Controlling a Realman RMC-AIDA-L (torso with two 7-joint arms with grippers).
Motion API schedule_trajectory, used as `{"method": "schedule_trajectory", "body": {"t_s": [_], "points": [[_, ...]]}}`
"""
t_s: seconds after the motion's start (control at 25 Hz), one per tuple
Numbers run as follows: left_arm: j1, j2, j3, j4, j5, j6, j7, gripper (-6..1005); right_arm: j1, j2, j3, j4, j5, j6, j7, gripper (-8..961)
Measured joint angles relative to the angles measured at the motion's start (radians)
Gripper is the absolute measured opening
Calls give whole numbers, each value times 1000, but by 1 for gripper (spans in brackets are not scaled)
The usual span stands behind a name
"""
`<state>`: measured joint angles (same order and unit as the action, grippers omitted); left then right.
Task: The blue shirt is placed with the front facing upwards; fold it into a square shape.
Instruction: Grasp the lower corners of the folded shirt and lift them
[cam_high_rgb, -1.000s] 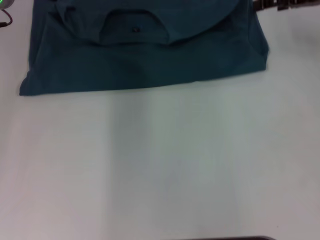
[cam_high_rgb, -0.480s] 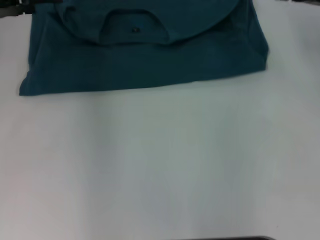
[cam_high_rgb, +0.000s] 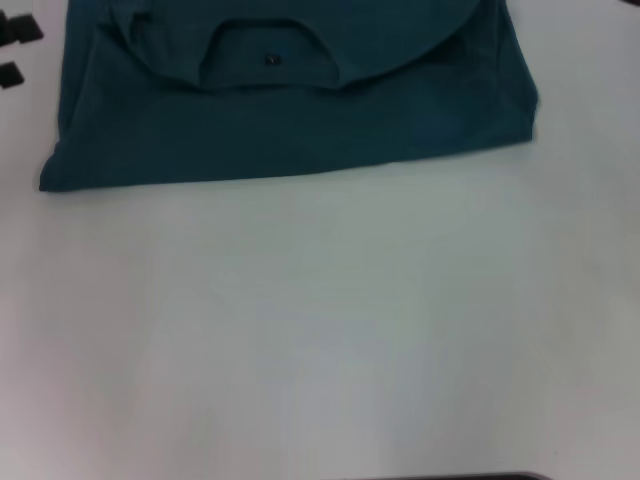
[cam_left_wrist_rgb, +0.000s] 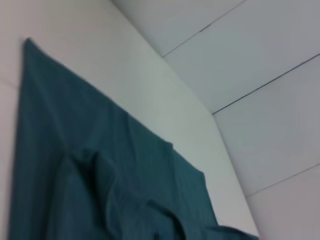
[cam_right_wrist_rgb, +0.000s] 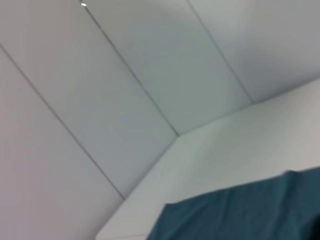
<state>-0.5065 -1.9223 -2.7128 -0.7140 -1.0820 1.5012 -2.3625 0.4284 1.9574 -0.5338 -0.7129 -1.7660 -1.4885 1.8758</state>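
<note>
The blue shirt (cam_high_rgb: 300, 120) lies folded into a wide band across the far side of the white table (cam_high_rgb: 320, 330). Its round collar (cam_high_rgb: 215, 60) and small black label (cam_high_rgb: 272, 60) face up, and a curved fold lies over the upper part. The left wrist view shows the blue shirt (cam_left_wrist_rgb: 100, 175) with creases, and the right wrist view shows one edge of the blue shirt (cam_right_wrist_rgb: 240, 215). My left gripper (cam_high_rgb: 14, 50) shows only as two dark fingertips, apart, just left of the shirt's far left side and holding nothing. My right gripper is out of view.
Bare white table stretches from the shirt's near edge to the front. A dark strip (cam_high_rgb: 450, 476) lies along the bottom edge of the head view. Both wrist views show the table's border (cam_right_wrist_rgb: 175, 137) with tiled floor (cam_left_wrist_rgb: 260, 60) beyond.
The right gripper, at the top right a second ago, has left the view. The left gripper's fingertips have moved into view beside the shirt's left side. The shirt has not moved.
</note>
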Motion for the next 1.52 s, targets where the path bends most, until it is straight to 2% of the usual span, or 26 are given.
{"method": "schedule_trajectory", "body": {"t_s": [0.08,0.28,0.44,0.64,0.96,1.52], "points": [[27,-11,10,-6,9,17,30,875,-10,3,0,0,-14,9,-4,916],[46,-21,44,-6,34,5,101,875,-16,6,0,0,-70,27,19,915],[41,-37,51,5,93,-89,106,876,-10,14,1,0,-78,28,26,915],[39,-66,66,12,102,-198,94,876,-7,21,6,-6,-73,28,26,916],[35,-64,66,69,140,-290,30,875,-9,21,16,-2,-72,28,26,916],[28,-73,69,99,138,-318,36,875,-19,21,18,-4,-72,23,24,916]]}}
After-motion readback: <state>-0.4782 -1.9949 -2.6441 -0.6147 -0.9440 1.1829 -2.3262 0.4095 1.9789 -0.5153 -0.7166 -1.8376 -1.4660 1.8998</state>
